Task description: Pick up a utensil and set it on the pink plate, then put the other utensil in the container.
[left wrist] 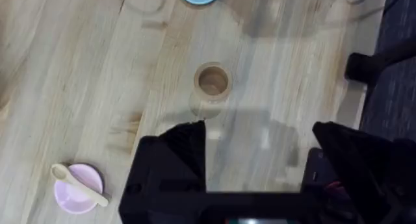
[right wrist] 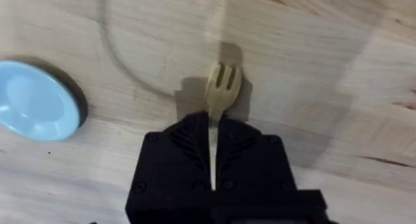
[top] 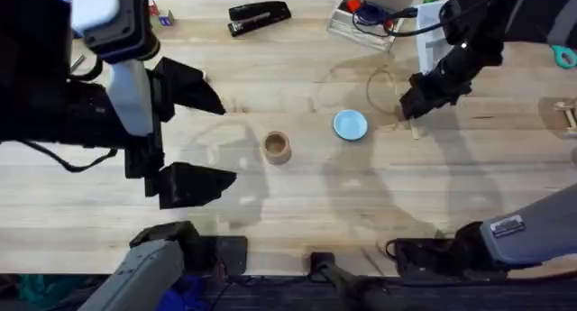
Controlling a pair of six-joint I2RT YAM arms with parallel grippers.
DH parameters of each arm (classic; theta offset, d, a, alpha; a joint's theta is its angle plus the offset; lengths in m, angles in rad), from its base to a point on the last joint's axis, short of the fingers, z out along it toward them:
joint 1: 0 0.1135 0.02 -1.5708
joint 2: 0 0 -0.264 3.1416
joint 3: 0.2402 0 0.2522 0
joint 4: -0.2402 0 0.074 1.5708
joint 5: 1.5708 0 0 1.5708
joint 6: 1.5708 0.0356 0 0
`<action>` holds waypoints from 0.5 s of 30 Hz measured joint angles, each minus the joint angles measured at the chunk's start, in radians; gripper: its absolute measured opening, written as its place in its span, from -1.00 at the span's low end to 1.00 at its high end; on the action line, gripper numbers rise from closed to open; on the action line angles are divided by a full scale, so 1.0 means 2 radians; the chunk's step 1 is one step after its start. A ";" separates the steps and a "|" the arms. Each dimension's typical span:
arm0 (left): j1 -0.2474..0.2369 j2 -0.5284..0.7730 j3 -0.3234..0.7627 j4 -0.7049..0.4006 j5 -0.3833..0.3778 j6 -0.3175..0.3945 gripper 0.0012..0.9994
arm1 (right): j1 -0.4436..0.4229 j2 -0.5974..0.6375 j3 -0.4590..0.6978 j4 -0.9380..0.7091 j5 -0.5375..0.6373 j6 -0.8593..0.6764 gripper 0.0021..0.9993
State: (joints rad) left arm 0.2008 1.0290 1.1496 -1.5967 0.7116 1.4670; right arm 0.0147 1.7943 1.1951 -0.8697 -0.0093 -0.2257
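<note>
A robotics lab or office workbench: a pale wooden tabletop (top: 297, 194) with a black desk stapler (top: 259, 16) at the upper middle of the overhead frame, a clear plastic box of cables (top: 365, 21) at upper right, and black cabling along the bottom edge.
</note>
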 joint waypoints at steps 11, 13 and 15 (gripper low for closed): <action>0.000 0.000 0.000 0.000 0.000 0.000 0.99 | 0.000 0.022 0.036 -0.067 -0.003 -0.017 -0.94; 0.000 0.000 0.000 0.000 0.000 0.000 0.99 | 0.000 0.022 0.049 -0.078 -0.003 -0.025 -0.94; 0.000 0.000 0.000 0.000 0.000 0.000 0.99 | 0.000 0.018 0.063 -0.080 -0.003 -0.031 -0.94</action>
State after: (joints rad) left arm 0.2008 1.0290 1.1495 -1.5970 0.7116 1.4670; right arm 0.0151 1.8297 1.3203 -1.0294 -0.0154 -0.2873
